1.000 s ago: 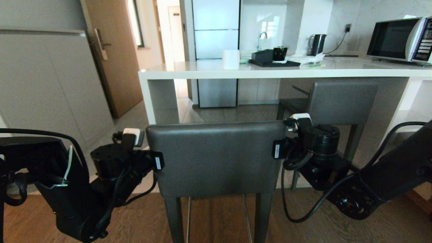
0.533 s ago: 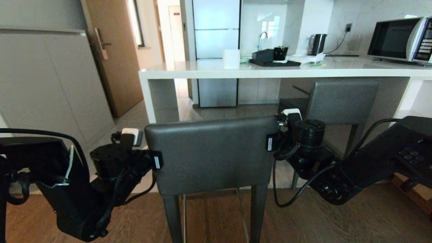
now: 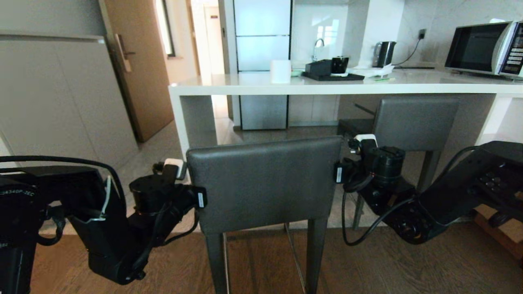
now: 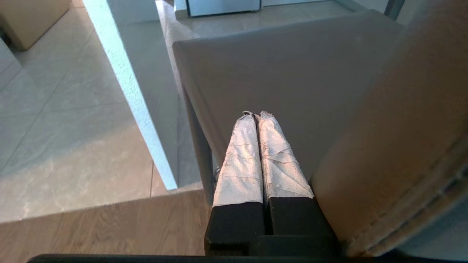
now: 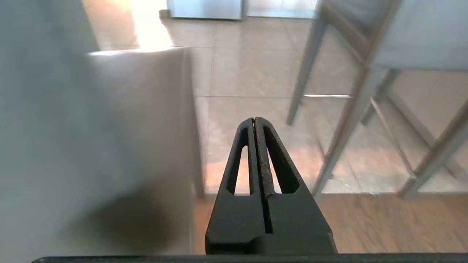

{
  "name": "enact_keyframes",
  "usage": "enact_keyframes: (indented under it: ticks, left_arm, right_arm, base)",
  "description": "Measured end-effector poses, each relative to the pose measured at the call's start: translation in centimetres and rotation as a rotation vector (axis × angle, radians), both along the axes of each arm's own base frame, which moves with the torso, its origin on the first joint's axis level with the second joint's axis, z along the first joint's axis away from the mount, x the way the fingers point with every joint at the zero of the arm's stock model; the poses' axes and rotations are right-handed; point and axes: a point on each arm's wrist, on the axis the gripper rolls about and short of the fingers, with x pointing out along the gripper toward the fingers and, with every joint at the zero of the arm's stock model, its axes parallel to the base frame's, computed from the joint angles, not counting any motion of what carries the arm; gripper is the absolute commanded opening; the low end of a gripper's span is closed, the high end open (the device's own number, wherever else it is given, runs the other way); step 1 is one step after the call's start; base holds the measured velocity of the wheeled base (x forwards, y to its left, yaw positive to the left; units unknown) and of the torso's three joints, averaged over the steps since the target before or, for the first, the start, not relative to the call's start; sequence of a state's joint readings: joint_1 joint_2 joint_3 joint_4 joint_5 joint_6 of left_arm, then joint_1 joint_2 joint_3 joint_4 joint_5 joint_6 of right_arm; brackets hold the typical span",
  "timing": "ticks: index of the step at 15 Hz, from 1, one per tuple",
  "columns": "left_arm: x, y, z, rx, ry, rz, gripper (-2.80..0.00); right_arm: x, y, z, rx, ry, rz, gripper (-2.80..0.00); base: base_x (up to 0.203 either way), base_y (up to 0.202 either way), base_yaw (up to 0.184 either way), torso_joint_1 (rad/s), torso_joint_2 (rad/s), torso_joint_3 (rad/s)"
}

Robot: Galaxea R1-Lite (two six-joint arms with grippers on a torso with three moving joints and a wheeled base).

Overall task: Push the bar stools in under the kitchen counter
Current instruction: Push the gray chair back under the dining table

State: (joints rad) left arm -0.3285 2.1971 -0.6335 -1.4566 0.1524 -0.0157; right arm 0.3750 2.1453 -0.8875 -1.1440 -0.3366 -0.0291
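Note:
The near bar stool point(image 3: 265, 183) stands in front of the kitchen counter point(image 3: 327, 87), its grey backrest facing me. My left arm point(image 3: 159, 200) is against the backrest's left end and my right arm point(image 3: 380, 171) against its right end. The left gripper point(image 4: 256, 114) is shut and empty, pointing forward beside the backrest's left end. The right gripper point(image 5: 254, 118) is shut and empty beside the backrest point(image 5: 44, 128). The second bar stool point(image 3: 412, 122) stands to the right, its seat under the counter.
The counter's white end panel point(image 3: 179, 122) stands just left of the near stool's path. A microwave point(image 3: 482, 47), kettle point(image 3: 383, 53) and tray point(image 3: 331, 75) sit on the counter. A wooden door point(image 3: 135, 61) is at the left. Tiled floor point(image 3: 265, 136) lies under the counter.
The near stool has slid away from me toward the counter and a little right. Both arms have moved forward with it, still at the backrest's ends.

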Motion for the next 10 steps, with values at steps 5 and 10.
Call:
enact_keyframes:
  ticks: [5,10]
  left_arm:
    - [3.7,-1.3,0.7,0.009,0.021,0.013,-2.80]
    - [4.4,-1.7,0.3,0.004,0.018,0.012,-2.80]
  right_arm:
    - [-2.4,1.9,-0.4,-0.003,0.000,0.065,-2.80]
    - [-1.7,1.5,-0.8,-0.006,0.006,0.055,-2.80]
  base:
    - [0.000,0.000,0.000,0.000,0.00,0.000]
    - [0.000,0.000,0.000,0.000,0.00,0.000]
